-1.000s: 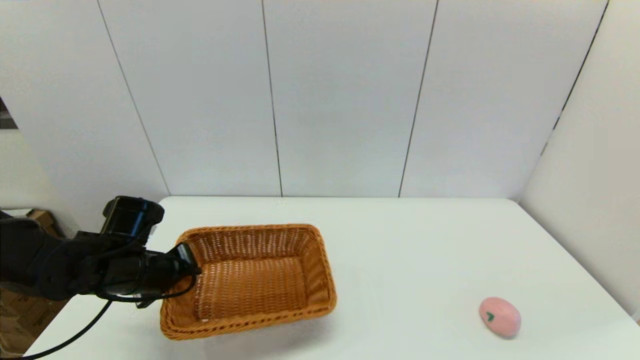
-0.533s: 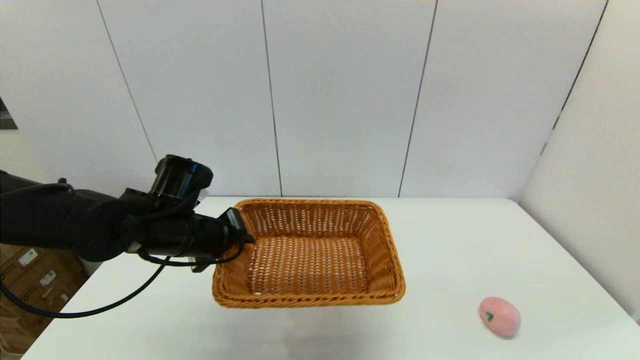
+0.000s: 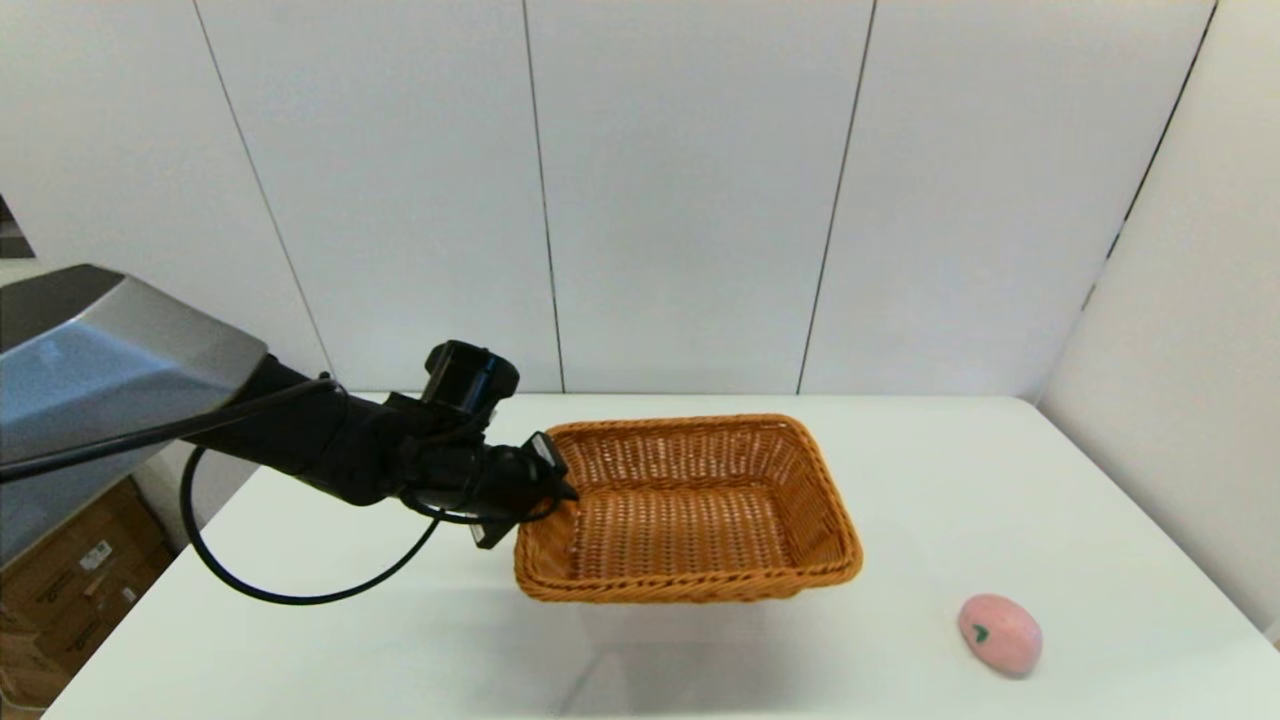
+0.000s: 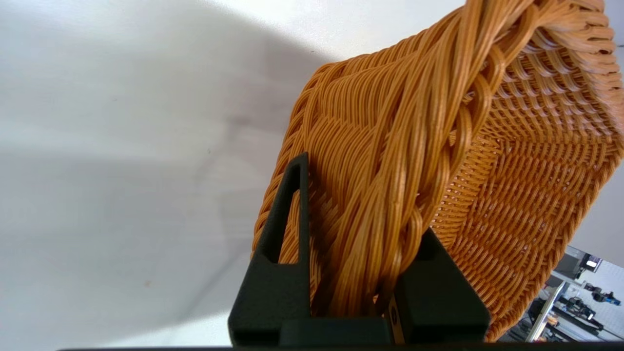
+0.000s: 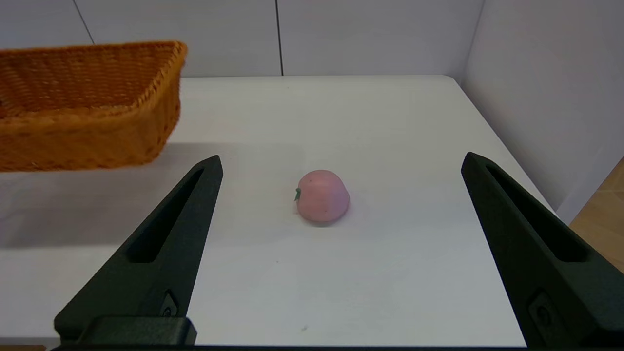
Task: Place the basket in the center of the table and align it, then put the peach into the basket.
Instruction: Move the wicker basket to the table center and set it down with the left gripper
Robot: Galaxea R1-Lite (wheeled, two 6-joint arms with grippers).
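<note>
The orange-brown wicker basket (image 3: 690, 510) hangs lifted above the white table (image 3: 400, 640), near its middle, casting a shadow below. My left gripper (image 3: 555, 490) is shut on the basket's left braided rim (image 4: 390, 195), one finger inside and one outside the wall. The pink peach (image 3: 1000, 633) lies on the table at the front right, apart from the basket. In the right wrist view the peach (image 5: 321, 196) lies ahead between the wide-open fingers of my right gripper (image 5: 341, 163), and the basket (image 5: 87, 107) floats off to one side. The right arm is out of the head view.
White wall panels (image 3: 700, 200) stand behind and to the right of the table. Cardboard boxes (image 3: 60, 570) sit on the floor off the table's left edge. A black cable (image 3: 300, 595) loops under the left arm.
The left arm has carried the basket up off the table's left side and rightwards toward the middle, turning it squarer. The peach has not moved.
</note>
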